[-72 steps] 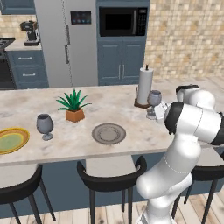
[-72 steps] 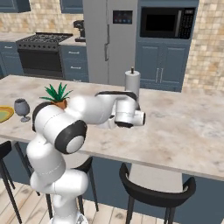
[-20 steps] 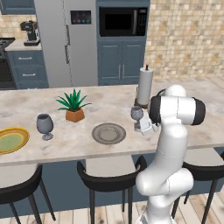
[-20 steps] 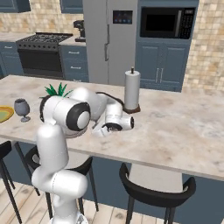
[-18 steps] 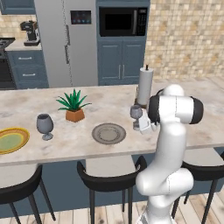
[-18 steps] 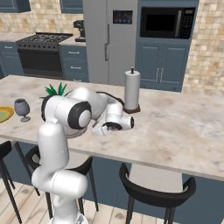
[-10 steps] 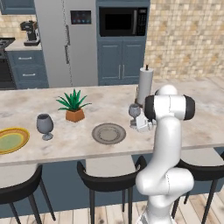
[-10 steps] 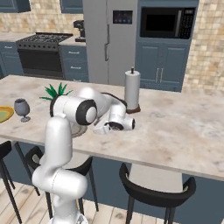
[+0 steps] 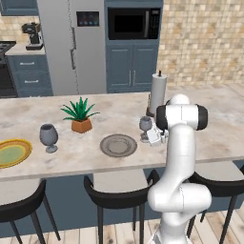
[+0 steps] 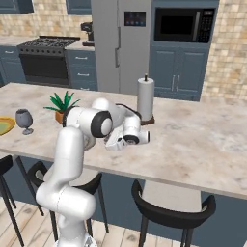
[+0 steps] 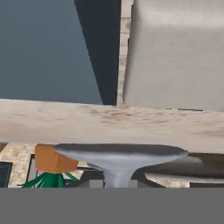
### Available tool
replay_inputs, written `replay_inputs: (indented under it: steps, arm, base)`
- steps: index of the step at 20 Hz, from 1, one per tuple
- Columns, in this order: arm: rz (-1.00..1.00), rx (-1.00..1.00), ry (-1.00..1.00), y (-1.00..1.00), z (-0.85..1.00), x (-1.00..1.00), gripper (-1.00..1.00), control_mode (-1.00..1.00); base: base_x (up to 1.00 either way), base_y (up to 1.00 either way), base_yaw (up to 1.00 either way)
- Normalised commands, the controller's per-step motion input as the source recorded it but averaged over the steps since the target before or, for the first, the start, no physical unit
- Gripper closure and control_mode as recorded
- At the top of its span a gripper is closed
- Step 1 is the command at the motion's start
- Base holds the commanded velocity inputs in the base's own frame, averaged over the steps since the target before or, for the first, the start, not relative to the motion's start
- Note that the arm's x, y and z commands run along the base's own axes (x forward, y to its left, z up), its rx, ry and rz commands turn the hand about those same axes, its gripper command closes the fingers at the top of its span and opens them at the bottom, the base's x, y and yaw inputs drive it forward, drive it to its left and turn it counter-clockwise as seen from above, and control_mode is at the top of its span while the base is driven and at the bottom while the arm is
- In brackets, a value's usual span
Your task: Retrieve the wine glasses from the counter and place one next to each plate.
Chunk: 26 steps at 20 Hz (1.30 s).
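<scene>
The gripper (image 9: 151, 136), closed on the smaller wine glass (image 9: 145, 125) by its stem, holds it at frame centre, just right of the grey plate (image 9: 118, 145) for placement.

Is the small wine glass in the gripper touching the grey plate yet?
Apart. In the left base view the small wine glass, held by the gripper, stands to the right of the grey plate, with a strip of bare island top between them.

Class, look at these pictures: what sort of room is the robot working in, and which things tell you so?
A rendered home kitchen, most likely. The signs: a tall grey fridge with a built-in microwave beside it, a stove, and a long marbled island top with stools tucked under.
</scene>
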Motion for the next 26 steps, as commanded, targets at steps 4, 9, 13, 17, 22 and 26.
replay_inputs:
  steps: [4, 9, 13, 17, 22, 26]
  arm:
    - [0.15, -0.10, -0.15, 0.34, -0.03, -0.01, 1.00, -1.00]
    - [0.13, -0.03, -0.10, 0.34, -0.07, -0.03, 1.00, -1.00]
    - [0.09, 0.00, -0.02, 0.08, -0.04, -0.10, 1.00, -1.00]
    - [0.05, 0.04, 0.03, -0.05, -0.39, 0.00, -1.00, -1.00]
    - [0.02, 0.02, 0.04, -0.34, -0.29, 0.00, -1.00, -1.00]
    - [0.01, 0.00, 0.01, -0.28, -0.29, 0.00, -1.00, -1.00]
  base:
    - [0.00, 0.00, 0.00]
    - [0.00, 0.00, 0.00]
    - [0.00, 0.00, 0.00]
    - [0.00, 0.00, 0.00]
    - [0.00, 0.00, 0.00]
    - [0.00, 0.00, 0.00]
